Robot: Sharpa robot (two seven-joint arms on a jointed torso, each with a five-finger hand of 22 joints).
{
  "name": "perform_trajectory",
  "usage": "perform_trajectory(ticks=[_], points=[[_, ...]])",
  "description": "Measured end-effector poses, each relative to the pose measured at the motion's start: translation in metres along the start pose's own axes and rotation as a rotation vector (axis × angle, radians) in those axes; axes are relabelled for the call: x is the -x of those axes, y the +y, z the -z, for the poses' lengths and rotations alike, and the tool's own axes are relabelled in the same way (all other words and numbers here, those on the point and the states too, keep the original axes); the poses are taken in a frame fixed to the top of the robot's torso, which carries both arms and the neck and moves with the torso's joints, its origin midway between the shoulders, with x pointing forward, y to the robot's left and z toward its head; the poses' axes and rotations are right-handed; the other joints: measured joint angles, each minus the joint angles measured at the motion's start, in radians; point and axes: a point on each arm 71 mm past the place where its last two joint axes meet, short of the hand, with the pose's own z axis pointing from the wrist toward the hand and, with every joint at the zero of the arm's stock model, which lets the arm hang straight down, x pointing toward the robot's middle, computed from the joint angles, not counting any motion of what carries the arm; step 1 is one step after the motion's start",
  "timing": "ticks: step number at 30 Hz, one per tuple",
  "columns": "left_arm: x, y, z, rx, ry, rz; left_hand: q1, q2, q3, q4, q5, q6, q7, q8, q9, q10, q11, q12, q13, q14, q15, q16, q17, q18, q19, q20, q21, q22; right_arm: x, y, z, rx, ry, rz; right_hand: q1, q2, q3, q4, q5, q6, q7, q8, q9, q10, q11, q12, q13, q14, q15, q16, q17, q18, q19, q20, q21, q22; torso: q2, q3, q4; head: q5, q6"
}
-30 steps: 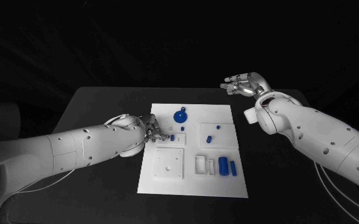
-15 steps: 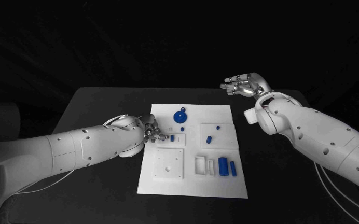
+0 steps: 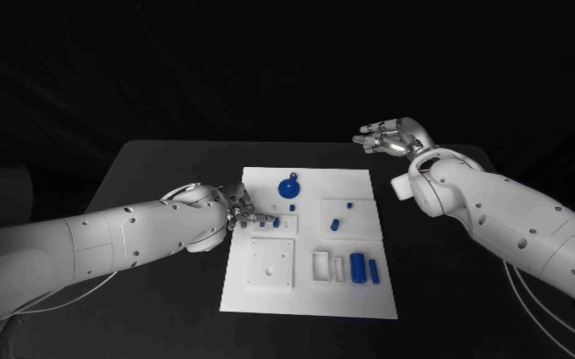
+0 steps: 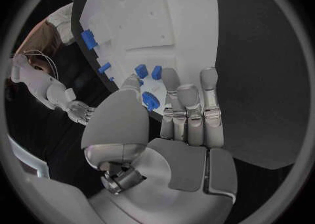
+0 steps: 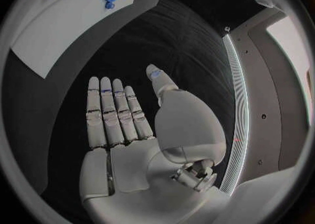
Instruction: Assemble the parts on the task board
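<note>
The task board [image 3: 309, 243] lies flat at the middle of the tabletop [image 3: 156, 168]. On it are a blue gear [image 3: 287, 186] near the far end, small blue pegs [image 3: 336, 224] at mid-board, and two longer blue cylinders [image 3: 357, 266] near the robot.

The left hand [image 3: 243, 214] is at the board's left edge, fingers extended over a small blue peg [image 4: 149, 99]. It is not gripping that piece.

The right hand [image 3: 390, 137] hangs well beyond the board's far right corner, fingers slightly curled and close together, holding nothing.

Assessment: the parts appear to be small, rigid, light plastic with smooth faces, likely to slip or roll. Pinch pegs across their sides at mid-length. The gear is best taken at its toothed rim.
</note>
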Motion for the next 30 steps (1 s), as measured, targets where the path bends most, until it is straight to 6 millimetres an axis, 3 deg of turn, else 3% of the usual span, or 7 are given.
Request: perform_trajectory(ticks=[5, 12, 16, 19, 21, 24, 30], points=[[0.002, 0.000, 0.000, 0.000, -0.004, 0.016, -0.016, -0.003, -0.002, 0.002, -0.021, -0.005, 0.005, -0.001, -0.087, -0.004, 0.004, 0.000, -0.004, -0.003, 0.003, 0.000, -0.005, 0.000, 0.000, 0.000, -0.006, 0.000, 0.000, 0.000, 0.000, -0.001, 0.000, 0.000, 0.000, 0.000, 0.003, 0.003, 0.000, 0.000, 0.000, 0.000, 0.000, 0.000, 0.000, 0.000, 0.000, 0.000, 0.000, 0.000, 0.000, 0.000, 0.000, 0.000, 0.000, 0.000, 0.000, 0.0001, -0.0002, 0.001, 0.000], [0.007, -0.001, 0.001, -0.001, -0.012, 0.045, -0.034, 0.002, 0.001, 0.004, -0.055, -0.009, 0.009, 0.003, -0.117, -0.004, 0.004, 0.000, -0.005, -0.003, 0.003, 0.000, -0.006, 0.000, 0.004, 0.004, -0.009, 0.000, -0.001, -0.001, 0.000, -0.003, 0.000, 0.000, 0.000, 0.000, 0.003, 0.003, 0.007, -0.004, -0.004, 0.000, 0.000, 0.000, 0.000, 0.000, 0.000, -0.003, 0.003, 0.000, 0.000, 0.000, 0.000, 0.000, 0.000, 0.000, 0.000, 0.0002, -0.0006, 0.002, 0.000], [0.014, -0.001, 0.002, -0.003, -0.026, 0.064, -0.007, 0.029, 0.022, 0.000, -0.005, -0.022, 0.011, 0.006, -0.131, -0.014, 0.009, -0.006, -0.011, -0.009, 0.009, -0.010, -0.009, 0.000, 0.000, 0.008, -0.017, 0.000, -0.001, -0.002, 0.000, -0.004, 0.000, 0.000, 0.000, 0.000, 0.003, 0.003, 0.007, -0.004, -0.004, 0.000, 0.000, 0.000, 0.000, 0.004, 0.000, -0.003, 0.003, 0.000, 0.000, 0.000, 0.000, 0.000, 0.000, 0.000, 0.000, 0.0006, -0.0006, 0.003, 0.001], [0.023, -0.005, 0.003, -0.021, -0.040, 0.082, 0.060, 0.073, 0.015, -0.012, 0.066, -0.054, 0.032, -0.002, -0.219, -0.047, 0.025, -0.042, -0.042, -0.041, 0.030, -0.043, -0.025, 0.000, -0.022, 0.025, -0.060, -0.007, -0.001, -0.002, 0.000, -0.005, 0.000, 0.000, 0.000, 0.000, 0.006, 0.006, 0.016, -0.004, -0.004, 0.000, 0.000, 0.000, 0.000, 0.004, 0.000, -0.003, 0.003, 0.000, 0.000, 0.000, 0.000, 0.000, 0.000, 0.000, 0.000, 0.0005, -0.0006, 0.003, 0.003], [0.030, -0.009, 0.004, -0.047, -0.051, 0.094, 0.140, 0.110, 0.020, -0.063, 0.134, -0.086, 0.045, 0.003, -0.271, -0.098, 0.040, -0.089, -0.082, -0.089, 0.043, -0.093, -0.049, 0.000, -0.053, 0.038, -0.103, -0.030, -0.001, -0.002, 0.000, -0.006, 0.000, -0.001, 0.000, 0.000, 0.006, 0.006, 0.016, -0.004, -0.004, 0.000, 0.000, 0.000, 0.000, 0.004, 0.000, -0.003, 0.003, 0.000, 0.000, 0.000, 0.000, 0.000, 0.000, 0.000, 0.000, 0.0007, -0.0007, 0.002, 0.004], [0.036, -0.016, 0.005, -0.095, -0.063, 0.109, 0.275, 0.155, 0.063, -0.153, 0.141, -0.114, 0.071, -0.022, -0.358, -0.157, 0.068, -0.193, -0.179, -0.149, 0.070, -0.181, -0.090, 0.000, -0.100, 0.062, -0.176, -0.082, -0.001, -0.003, 0.000, -0.006, -0.001, -0.001, 0.000, 0.000, 0.015, 0.002, 0.018, 0.004, -0.005, 0.000, 0.000, 0.000, 0.000, 0.004, 0.000, -0.003, 0.003, 0.000, 0.000, 0.000, 0.000, 0.000, 0.000, 0.000, 0.000, 0.0009, -0.0013, 0.001, 0.005], [0.037, -0.039, 0.004, -0.233, -0.073, 0.124, 0.403, 0.158, 0.242, -0.340, -0.043, -0.064, 0.107, -0.050, -0.597, -0.170, 0.111, -0.434, -0.472, -0.178, 0.100, -0.263, -0.155, 0.016, -0.131, 0.095, -0.217, -0.078, 0.000, -0.004, 0.000, -0.007, -0.003, -0.001, 0.000, 0.000, 0.041, -0.016, 0.018, 0.006, -0.005, 0.000, 0.000, 0.004, -0.004, 0.004, 0.000, -0.003, 0.003, 0.000, 0.000, 0.000, 0.000, 0.000, 0.000, 0.000, 0.000, 0.0012, -0.0017, -0.003, 0.010]])
